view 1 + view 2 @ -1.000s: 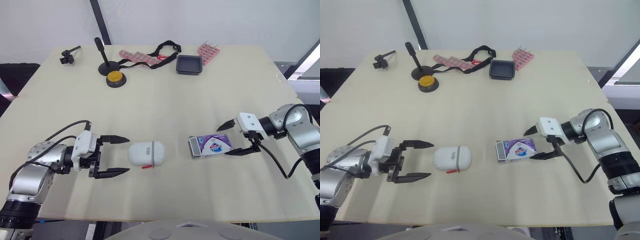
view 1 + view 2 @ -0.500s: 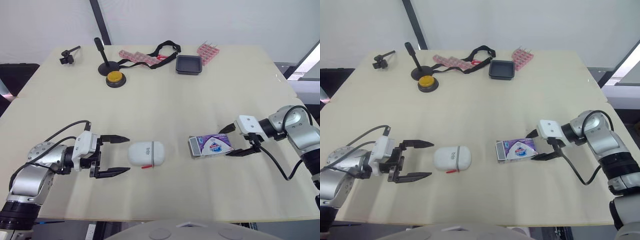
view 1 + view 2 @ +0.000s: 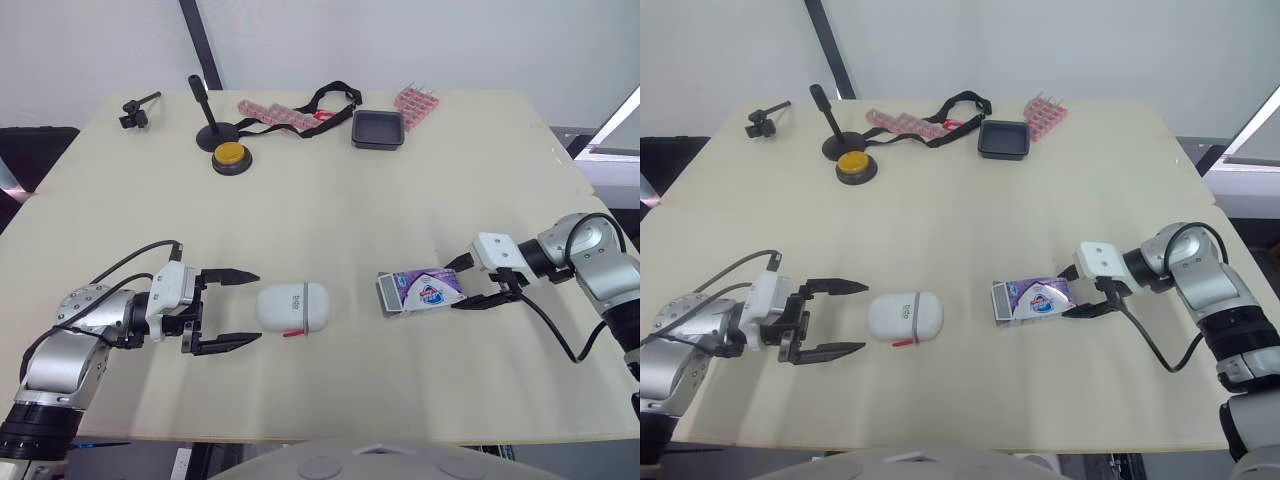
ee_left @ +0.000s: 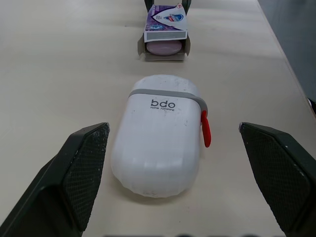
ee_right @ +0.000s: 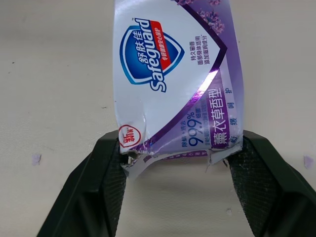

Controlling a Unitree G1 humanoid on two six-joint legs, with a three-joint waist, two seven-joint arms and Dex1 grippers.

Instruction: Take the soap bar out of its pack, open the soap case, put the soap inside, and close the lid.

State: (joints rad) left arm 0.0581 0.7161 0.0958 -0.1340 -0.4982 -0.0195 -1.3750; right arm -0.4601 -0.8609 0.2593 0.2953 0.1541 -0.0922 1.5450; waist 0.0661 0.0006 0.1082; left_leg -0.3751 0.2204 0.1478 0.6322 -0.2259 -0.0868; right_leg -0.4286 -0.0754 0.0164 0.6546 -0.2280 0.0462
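To the right of the soap case point(image 3: 292, 307), the right gripper point(image 3: 453, 287) has narrowed its jaws over the last second. Its fingers point(image 5: 106, 168), which had stood wide of the soap pack point(image 3: 422, 291), now press against both side edges of the pack's torn far end, pinching it. We take this to mean that the pack is secured and that drawing out the soap is the step in hand.

The pack lies flat, near the case, with its open end turned toward it. In that mouth we see the soap bar point(image 4: 165, 48), pale lilac and smooth, not yet pulled out.

The pack is thin glossy card printed in purple and white. It is ragged where the fingers grip and will likely crumple under a hard squeeze.

The case is a rounded white oblong of hard, slightly shiny plastic, with a grey band at its seam and a small red tab on one side. Its lid is shut.

Just left of the case, the left gripper point(image 3: 252, 308) has not moved. Its fingers are spread wide and hold nothing, with the tips level with the case's near end.

The table point(image 3: 350, 200) is matte and pale.
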